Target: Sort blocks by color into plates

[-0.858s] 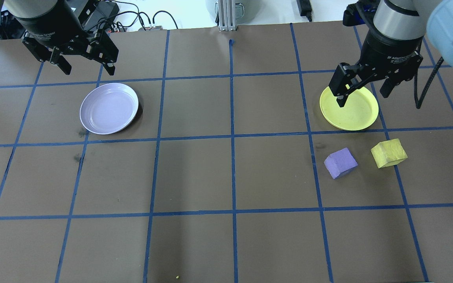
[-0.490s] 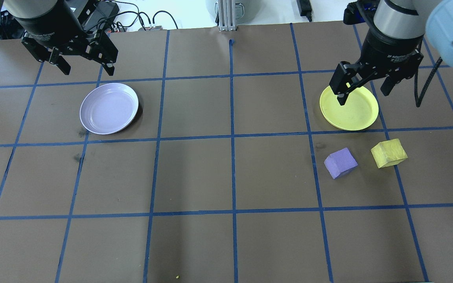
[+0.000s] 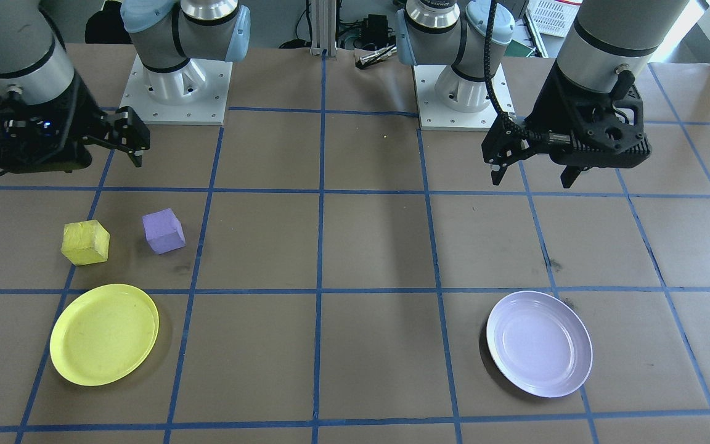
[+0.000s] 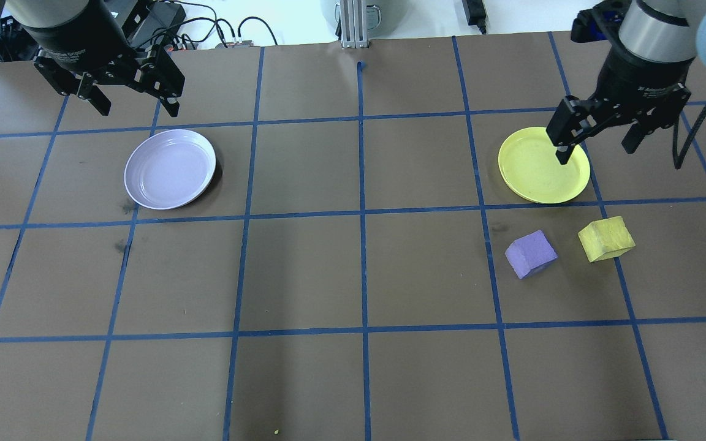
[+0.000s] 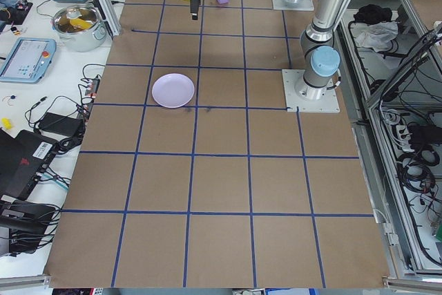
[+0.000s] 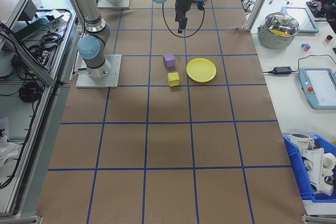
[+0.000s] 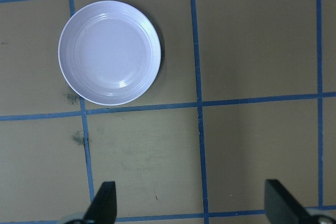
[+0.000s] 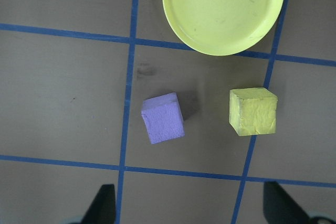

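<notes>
Overhead exterior view showed the small matte yellow cube (image 4: 606, 239) and the small matte purple cube (image 4: 531, 253) lying side by side on the brown paper, near each other but not touching, just short of the bright yellow round plastic plate (image 4: 543, 165). Both cubes looked rough-faced and light, probably foam-like; I judged they would grip well and give slightly, so a pinch across two opposite flat faces seemed best, jaws squared to each cube's turned sides. Yellow plate held nothing. Pale lavender glossy-rimmed plate (image 4: 170, 168) sat well apart on the other side, also holding nothing. Right gripper (image 4: 598, 142) hung high above the area of the cubes, jaws apart, nothing between them. Left gripper (image 4: 133, 101) hung beyond the lavender plate, jaws likewise spread and bare
</notes>
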`<action>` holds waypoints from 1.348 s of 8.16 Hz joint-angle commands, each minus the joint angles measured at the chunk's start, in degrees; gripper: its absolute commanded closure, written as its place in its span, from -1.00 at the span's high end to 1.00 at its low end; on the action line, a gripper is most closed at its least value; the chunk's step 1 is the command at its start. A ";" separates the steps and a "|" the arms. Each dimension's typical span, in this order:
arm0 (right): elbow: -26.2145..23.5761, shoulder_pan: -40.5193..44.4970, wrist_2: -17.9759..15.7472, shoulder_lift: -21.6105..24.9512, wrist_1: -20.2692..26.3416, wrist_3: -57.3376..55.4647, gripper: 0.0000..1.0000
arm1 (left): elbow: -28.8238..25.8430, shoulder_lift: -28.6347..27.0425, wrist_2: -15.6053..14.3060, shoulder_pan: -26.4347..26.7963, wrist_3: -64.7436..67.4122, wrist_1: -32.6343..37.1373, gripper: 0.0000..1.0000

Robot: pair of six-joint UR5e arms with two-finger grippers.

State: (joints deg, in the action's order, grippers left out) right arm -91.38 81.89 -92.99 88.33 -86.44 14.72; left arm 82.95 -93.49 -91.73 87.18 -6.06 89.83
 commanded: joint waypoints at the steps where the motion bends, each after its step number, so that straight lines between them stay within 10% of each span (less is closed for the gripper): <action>1: -0.55 -8.40 -1.22 -3.33 -6.07 13.26 1.00 | 0.02 -0.02 0.06 0.00 0.00 -0.09 1.00; 6: -11.52 -11.49 -3.96 -5.44 -6.99 13.76 1.00 | 0.02 0.68 -0.03 0.00 0.09 0.35 1.00; 11: -11.98 -11.58 -7.09 -14.66 -15.58 13.84 1.00 | 0.11 1.82 0.67 0.00 0.87 0.44 1.00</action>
State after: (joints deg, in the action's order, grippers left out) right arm -103.38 70.34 -97.42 76.76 -98.12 28.50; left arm 83.03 -91.62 -91.64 87.19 -5.83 90.39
